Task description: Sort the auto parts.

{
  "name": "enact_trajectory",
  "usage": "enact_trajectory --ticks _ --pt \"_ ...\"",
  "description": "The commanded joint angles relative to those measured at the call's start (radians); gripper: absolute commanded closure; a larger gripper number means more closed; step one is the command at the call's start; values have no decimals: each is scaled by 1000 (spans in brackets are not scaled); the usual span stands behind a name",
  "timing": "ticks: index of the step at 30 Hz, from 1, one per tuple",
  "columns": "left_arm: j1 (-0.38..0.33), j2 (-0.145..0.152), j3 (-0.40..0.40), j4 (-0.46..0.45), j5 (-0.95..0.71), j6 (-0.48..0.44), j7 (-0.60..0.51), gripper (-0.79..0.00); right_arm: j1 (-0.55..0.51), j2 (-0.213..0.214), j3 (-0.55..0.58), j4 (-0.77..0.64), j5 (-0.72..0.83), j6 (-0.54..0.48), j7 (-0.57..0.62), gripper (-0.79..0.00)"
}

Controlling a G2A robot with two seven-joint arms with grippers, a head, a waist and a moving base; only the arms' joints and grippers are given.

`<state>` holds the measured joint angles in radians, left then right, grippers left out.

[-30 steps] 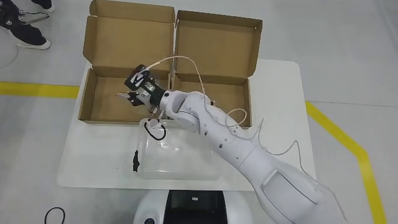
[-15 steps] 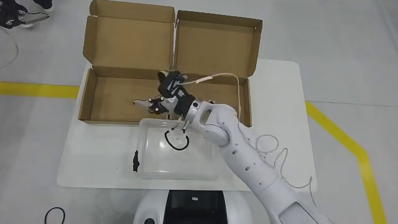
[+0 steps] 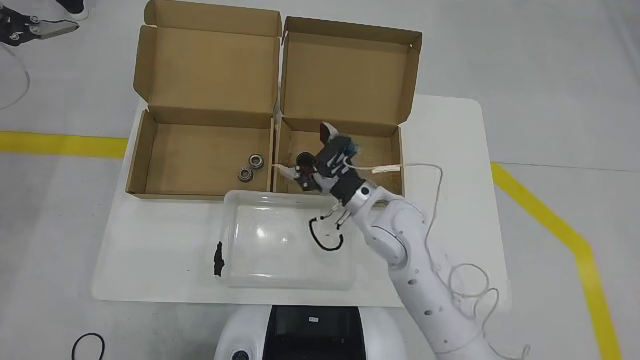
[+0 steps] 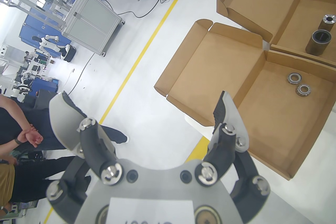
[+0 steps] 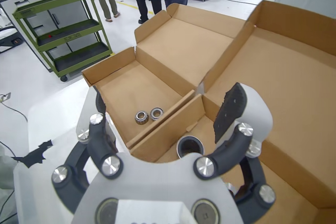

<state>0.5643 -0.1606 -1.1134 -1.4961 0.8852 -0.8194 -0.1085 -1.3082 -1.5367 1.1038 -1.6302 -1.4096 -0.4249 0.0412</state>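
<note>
**Lot: auto parts, part-sorted.** Places are given from the right box, which stands open on the counter.

1. Sleeve: inside the right box, close to the wall it shares with the left box. It stands upright, long axis vertical, bore up.
2. Second sleeve: inside the right box, just beside item 1, also upright.
3. Bearings, two: outside the right box, just over the shared wall, in the left box. They lie flat, side by side.
4. Tray, clear: just beside the right box's near wall.
5. Right jaws: above the right box's near corner, spread wide, holding nothing. Item 1 lies straight below, between them, nearer their root than their tips.
6. Left jaws: well apart from the right box, beyond the left box and off the counter's edge. They are spread wide, holding nothing.

**Assessment:** the right arm is much the nearer to the sleeves. A grasp on item 1 would likely be a straight descent, closing across its round wall, with the shared wall crowding one side.
</note>
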Motion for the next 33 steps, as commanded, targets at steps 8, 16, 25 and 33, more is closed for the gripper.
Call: enact_trajectory --ticks 8,16,25,33 --pt "0 0 0 0 0 0 0 -785 -78 16 54 -68 -19 21 -28 -785" --pt "0 0 0 0 0 0 0 -785 -78 16 54 -68 -19 21 -28 -785" --pt "0 0 0 0 0 0 0 -785 -78 16 54 -68 -19 21 -28 -785" --pt "0 0 0 0 0 0 0 -785 -156 38 218 -131 67 77 -73 -785"
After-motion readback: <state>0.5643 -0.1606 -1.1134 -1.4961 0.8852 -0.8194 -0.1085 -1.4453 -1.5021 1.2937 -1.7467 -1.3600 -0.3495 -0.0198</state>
